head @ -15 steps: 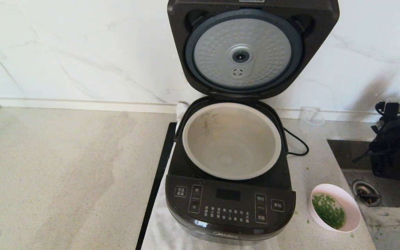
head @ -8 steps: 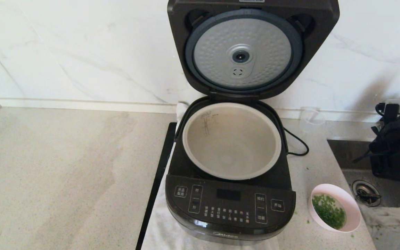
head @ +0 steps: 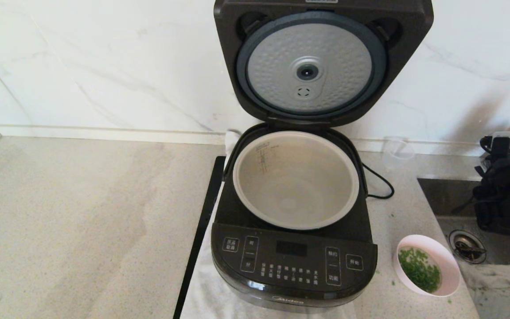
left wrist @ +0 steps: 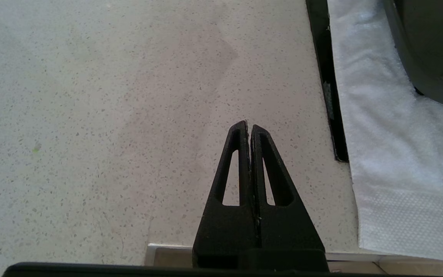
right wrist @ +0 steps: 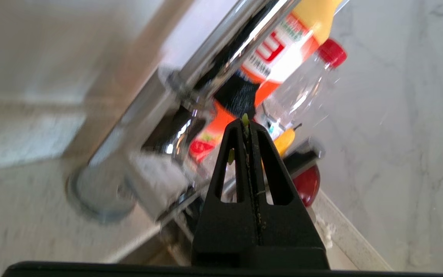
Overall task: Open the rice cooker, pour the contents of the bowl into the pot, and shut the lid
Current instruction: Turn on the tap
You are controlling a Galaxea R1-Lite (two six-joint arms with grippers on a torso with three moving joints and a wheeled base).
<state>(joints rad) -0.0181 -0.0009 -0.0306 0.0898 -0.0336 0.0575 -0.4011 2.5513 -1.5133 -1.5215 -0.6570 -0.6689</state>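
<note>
The black rice cooker (head: 293, 274) stands on a white towel with its lid (head: 311, 66) swung up, the dimpled silver plate facing me. Its grey-beige pot (head: 296, 181) looks empty. The pale pink bowl (head: 427, 271) sits on the counter just right of the cooker, holding chopped green bits (head: 418, 269) in water. My right gripper (right wrist: 248, 122) is shut, raised near the faucet at the far right, with green flecks stuck on its fingers; its arm (head: 505, 190) shows over the sink. My left gripper (left wrist: 249, 126) is shut and empty above bare counter left of the cooker.
A sink (head: 480, 248) with a drain and a crumpled cloth (head: 503, 283) lies right of the bowl. A clear measuring cup (head: 396, 153) stands behind by the wall. Bottles (right wrist: 286, 42) cluster by the faucet (right wrist: 175, 100). A black strip (head: 199, 235) edges the towel.
The right arm has drifted slightly to the right over the sink. Cooker, pot and bowl have not moved.
</note>
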